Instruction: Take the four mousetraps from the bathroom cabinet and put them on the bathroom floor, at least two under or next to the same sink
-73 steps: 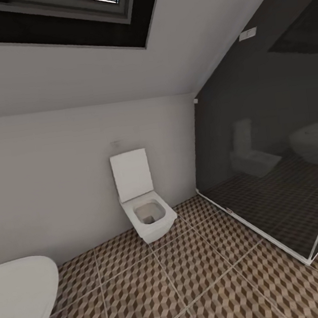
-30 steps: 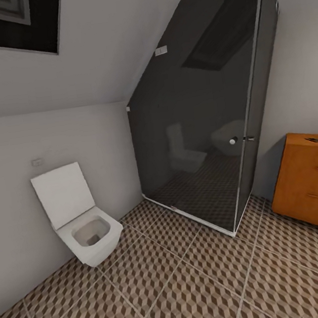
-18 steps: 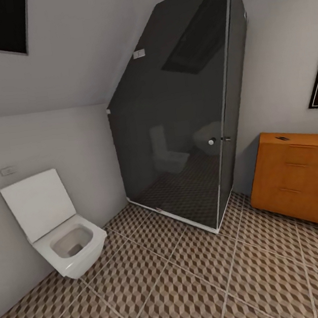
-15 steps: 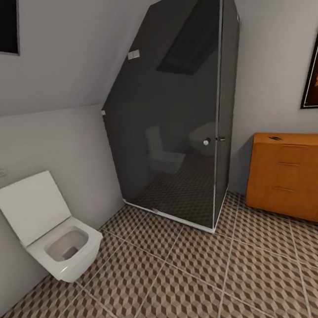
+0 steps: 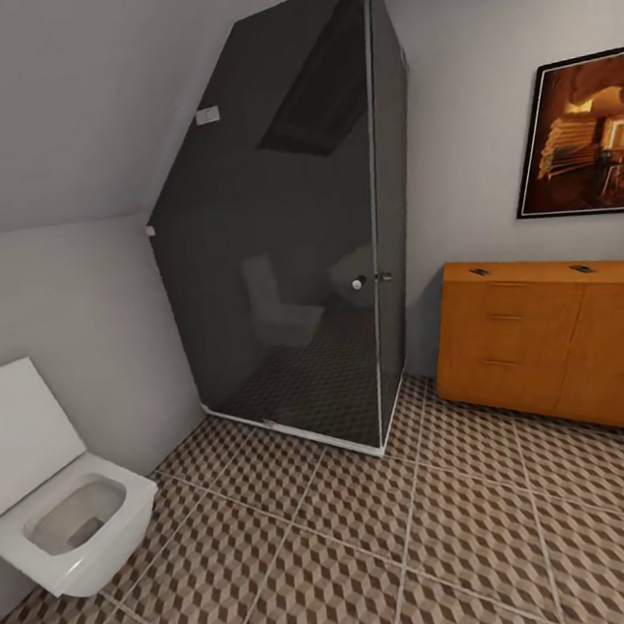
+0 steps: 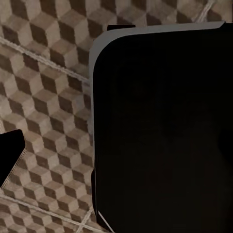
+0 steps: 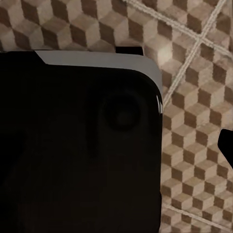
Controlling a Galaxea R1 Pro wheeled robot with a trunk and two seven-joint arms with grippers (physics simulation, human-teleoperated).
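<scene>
Two mousetraps show on an orange cabinet [image 5: 560, 345] that stands against the wall on the bathroom floor [image 5: 379, 538], likely the goal, and I cannot tell either hand's state.

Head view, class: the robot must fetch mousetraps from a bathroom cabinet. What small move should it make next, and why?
Probably keep turning right until the orange wooden cabinet is centred, then roll toward it. It stands against the far wall at the head view's right edge, beside the dark glass shower, with open bathroom floor between. Two small dark mousetraps lie on its top.
</scene>
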